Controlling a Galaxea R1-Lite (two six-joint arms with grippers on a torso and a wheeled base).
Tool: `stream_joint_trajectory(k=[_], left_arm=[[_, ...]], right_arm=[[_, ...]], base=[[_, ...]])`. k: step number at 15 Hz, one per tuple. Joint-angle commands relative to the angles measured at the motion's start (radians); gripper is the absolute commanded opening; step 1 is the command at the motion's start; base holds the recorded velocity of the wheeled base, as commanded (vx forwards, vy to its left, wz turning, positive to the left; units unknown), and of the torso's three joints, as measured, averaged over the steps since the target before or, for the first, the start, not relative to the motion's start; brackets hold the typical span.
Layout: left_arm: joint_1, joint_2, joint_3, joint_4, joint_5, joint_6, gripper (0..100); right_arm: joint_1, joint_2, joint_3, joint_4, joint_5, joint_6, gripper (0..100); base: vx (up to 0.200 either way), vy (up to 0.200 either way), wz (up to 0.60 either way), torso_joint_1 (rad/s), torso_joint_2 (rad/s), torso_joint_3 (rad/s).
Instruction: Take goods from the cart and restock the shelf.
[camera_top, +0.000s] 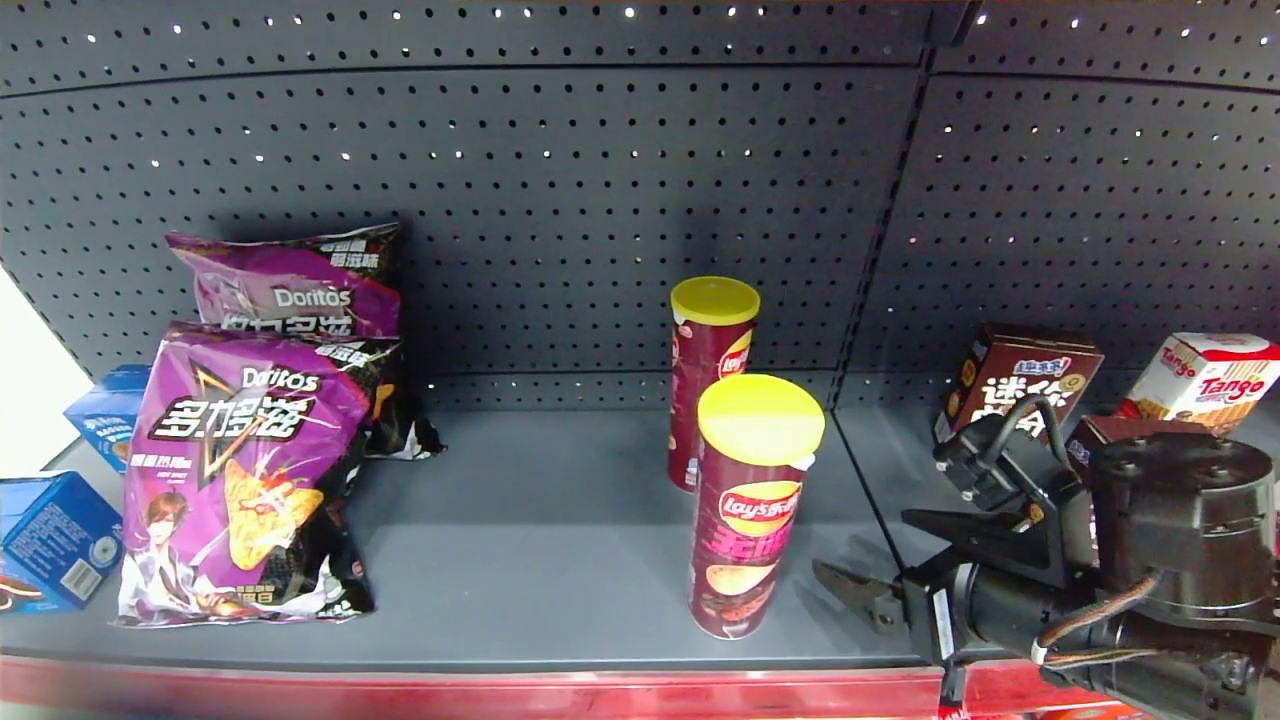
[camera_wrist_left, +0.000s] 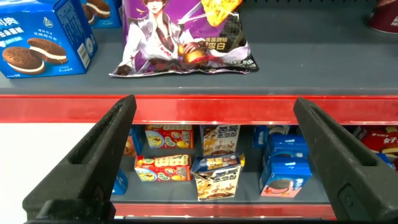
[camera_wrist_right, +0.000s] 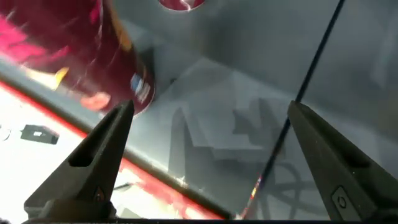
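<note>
Two maroon chip cans with yellow lids stand upright mid-shelf: the front can (camera_top: 752, 505) (camera_wrist_right: 106, 56) and the rear can (camera_top: 710, 375) close behind it. My right gripper (camera_top: 880, 558) (camera_wrist_right: 210, 112) is open at the shelf's front edge, just right of the front can and apart from it, with nothing between its fingers. My left gripper (camera_wrist_left: 214, 106) is open and empty in front of the red shelf lip (camera_wrist_left: 205, 109), below a purple chip bag (camera_wrist_left: 186, 43). The cart cannot be seen.
Purple chip bags (camera_top: 245, 480) lean at the shelf's left, with blue cookie boxes (camera_top: 50, 540) (camera_wrist_left: 43, 37) beside them. Brown and white snack boxes (camera_top: 1015, 385) stand at the right, past a divider line. Bare shelf (camera_top: 540, 520) lies between bags and cans. A lower shelf holds several boxes (camera_wrist_left: 217, 174).
</note>
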Motion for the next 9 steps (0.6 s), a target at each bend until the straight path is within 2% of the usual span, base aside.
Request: stream_joint_trajectory(k=[1, 9], left_arm=[[0.0, 0.0, -0.001, 0.0, 0.0, 0.0, 100], [0.0, 0.0, 0.0, 0.0, 0.0, 0.0, 100]], right_arm=[[-0.002, 0.063, -0.021, -0.017, -0.01, 0.004, 100], [0.019, 0.116, -0.08, -0.02, -0.01, 0.034, 100]], base=[[0.0, 0.0, 0.0, 0.0, 0.0, 0.0], [0.0, 0.0, 0.0, 0.0, 0.0, 0.0]])
